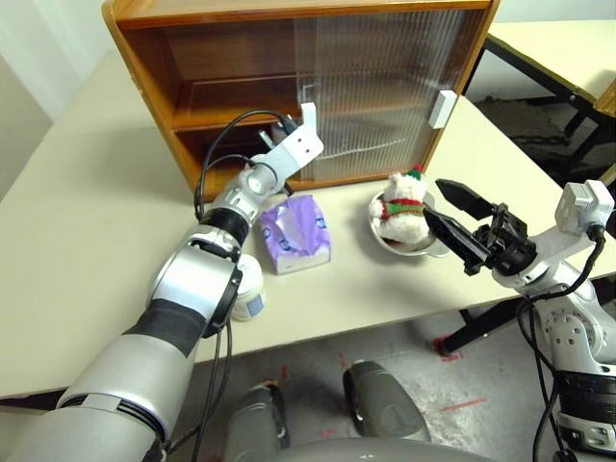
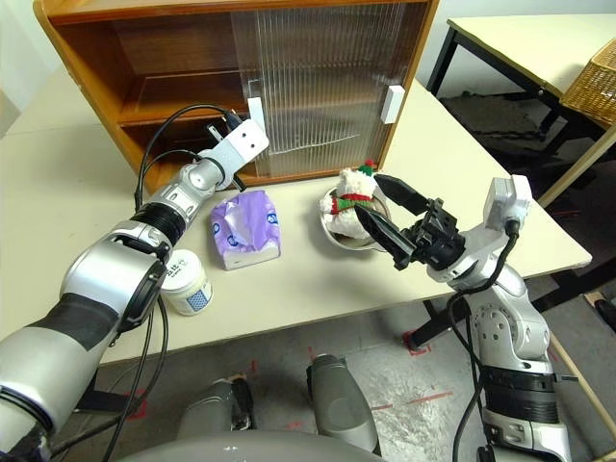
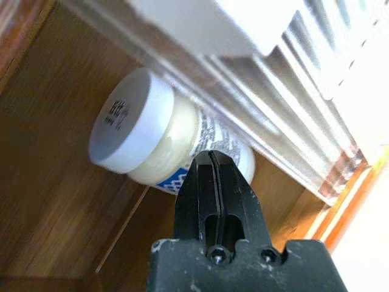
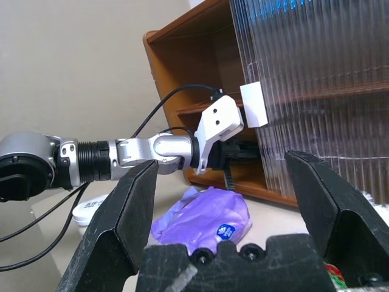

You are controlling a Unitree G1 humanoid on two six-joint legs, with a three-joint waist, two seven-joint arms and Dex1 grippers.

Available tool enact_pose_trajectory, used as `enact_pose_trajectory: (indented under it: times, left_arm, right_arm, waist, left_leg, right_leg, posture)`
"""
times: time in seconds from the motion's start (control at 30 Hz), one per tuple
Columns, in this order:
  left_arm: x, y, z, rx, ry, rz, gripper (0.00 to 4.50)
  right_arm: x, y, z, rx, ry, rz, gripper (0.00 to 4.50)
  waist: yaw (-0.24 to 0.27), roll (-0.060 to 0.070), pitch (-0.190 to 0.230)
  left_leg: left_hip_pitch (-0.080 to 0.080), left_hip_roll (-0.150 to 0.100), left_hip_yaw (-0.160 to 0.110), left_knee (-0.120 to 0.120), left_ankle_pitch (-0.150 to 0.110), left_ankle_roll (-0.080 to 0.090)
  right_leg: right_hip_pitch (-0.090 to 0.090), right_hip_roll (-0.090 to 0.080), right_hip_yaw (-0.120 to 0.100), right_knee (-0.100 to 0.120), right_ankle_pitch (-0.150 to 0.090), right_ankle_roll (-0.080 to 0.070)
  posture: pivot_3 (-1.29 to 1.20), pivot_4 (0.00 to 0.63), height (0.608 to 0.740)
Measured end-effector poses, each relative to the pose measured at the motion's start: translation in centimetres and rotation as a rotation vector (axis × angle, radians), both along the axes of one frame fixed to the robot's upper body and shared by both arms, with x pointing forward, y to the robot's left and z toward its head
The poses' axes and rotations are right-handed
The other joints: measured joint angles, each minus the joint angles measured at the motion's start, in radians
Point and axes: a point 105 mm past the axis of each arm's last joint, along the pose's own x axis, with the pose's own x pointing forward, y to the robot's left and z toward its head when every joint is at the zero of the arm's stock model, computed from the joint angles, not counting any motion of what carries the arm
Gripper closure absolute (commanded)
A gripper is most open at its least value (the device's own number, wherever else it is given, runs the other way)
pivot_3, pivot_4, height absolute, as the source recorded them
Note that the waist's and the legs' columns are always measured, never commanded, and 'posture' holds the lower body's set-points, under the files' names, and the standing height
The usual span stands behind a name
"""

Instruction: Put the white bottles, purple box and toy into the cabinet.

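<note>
My left arm reaches into the lower compartment of the orange-brown cabinet [image 1: 144, 67], beside the left door's white handle [image 1: 308, 117]. In the left wrist view my left gripper [image 3: 211, 157] is shut and empty, its tip right at a white bottle [image 3: 152, 140] inside the cabinet, behind the ribbed door's edge. I cannot tell whether it touches the bottle. A second white bottle [image 1: 248, 300] stands on the table by my left forearm. The purple box [image 1: 296, 233] lies before the cabinet. The toy [image 1: 404, 207] sits in a metal bowl. Just right of it my right gripper [image 1: 432, 197] hovers open and empty.
The shallow metal bowl [image 1: 430, 250] under the toy is close before the cabinet's right part. Ribbed sliding doors [image 1: 385, 87] cover the cabinet's right part. Another table [image 1: 558, 48] stands at the back right, with a wicker basket [image 2: 592, 87] on it.
</note>
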Motion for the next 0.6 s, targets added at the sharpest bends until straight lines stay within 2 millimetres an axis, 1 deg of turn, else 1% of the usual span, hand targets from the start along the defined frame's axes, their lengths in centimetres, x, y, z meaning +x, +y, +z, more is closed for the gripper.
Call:
enact_pose_trajectory:
  times: [0.1, 0.2, 0.27, 0.3, 0.4, 0.5, 0.57, 0.6]
  left_arm:
    - [0.0, 0.6, 0.4, -0.07, 0.01, 0.002, 4.47]
    - [-0.1, 1.8, 1.0, -0.148, 0.022, -0.003, 4.47]
    - [-0.4, 3.0, 0.7, -0.197, 0.05, -0.001, 4.1]
    - [-0.6, 3.8, 0.5, -0.226, 0.069, -0.001, 3.87]
    - [-1.8, 6.0, 0.0, -0.318, 0.123, -0.029, 2.8]
    - [-3.7, 7.7, 0.6, -0.424, 0.158, -0.092, 1.6]
    - [-5.0, 8.6, 1.4, -0.464, 0.145, -0.132, 0.87]
    - [-5.9, 9.3, 1.9, -0.481, 0.13, -0.143, 0.46]
  right_arm:
    - [0.1, 0.0, 0.1, -0.003, -0.006, 0.01, 0.0]
    - [0.6, -0.3, 0.3, -0.015, -0.008, 0.021, 0.0]
    - [0.9, -0.4, 0.2, -0.015, -0.003, 0.027, 0.0]
    - [1.0, -0.4, 0.0, -0.016, 0.001, 0.029, 0.0]
    - [1.2, -0.4, -0.4, -0.015, 0.014, 0.04, 0.0]
    - [1.3, -0.3, -0.7, -0.017, 0.023, 0.059, 0.0]
    - [1.6, -0.1, -0.9, -0.022, 0.032, 0.077, 0.0]
    - [1.8, 0.0, -0.8, -0.027, 0.032, 0.085, 0.0]
  waist:
    - [-0.004, 0.0, 0.0]
    - [-0.007, 0.0, 0.0]
    - [-0.008, 0.0, 0.0]
    - [-0.009, 0.0, 0.0]
    - [-0.007, 0.0, 0.001]
    - [0.005, 0.001, 0.001]
    - [0.017, 0.001, 0.001]
    - [0.021, 0.001, 0.001]
  left_leg:
    - [0.0, 0.0, 0.0, 0.0, 0.0, 0.0]
    - [0.001, 0.0, 0.0, 0.0, 0.0, 0.0]
    - [0.002, 0.0, 0.0, -0.001, 0.0, 0.0]
    - [0.002, 0.0, 0.0, -0.001, 0.0, 0.0]
    - [0.002, 0.001, -0.001, -0.003, 0.0, 0.0]
    - [0.003, 0.002, 0.0, -0.003, 0.0, 0.0]
    - [0.004, 0.002, 0.0, -0.003, 0.0, 0.0]
    - [0.004, 0.003, 0.001, -0.003, 0.0, 0.0]
  right_leg:
    - [0.0, 0.0, 0.0, 0.0, 0.0, 0.0]
    - [0.001, 0.0, 0.0, 0.0, 0.001, 0.0]
    - [0.001, 0.0, 0.0, 0.0, 0.001, 0.0]
    - [0.001, 0.0, 0.001, 0.001, 0.001, 0.0]
    - [0.001, 0.0, 0.001, 0.001, 0.001, -0.001]
    - [0.001, 0.0, 0.001, 0.002, 0.0, -0.001]
    - [0.001, 0.0, 0.003, 0.002, 0.0, -0.001]
    - [0.001, -0.001, 0.004, 0.002, 0.0, -0.002]
  posture:
    - [-0.18, 0.04, 0.74]
    - [-0.17, 0.045, 0.74]
    - [-0.15, 0.048, 0.74]
    - [-0.15, 0.048, 0.74]
    - [-0.11, 0.051, 0.74]
    - [-0.09, 0.048, 0.74]
    - [-0.09, 0.041, 0.74]
    - [-0.08, 0.041, 0.74]
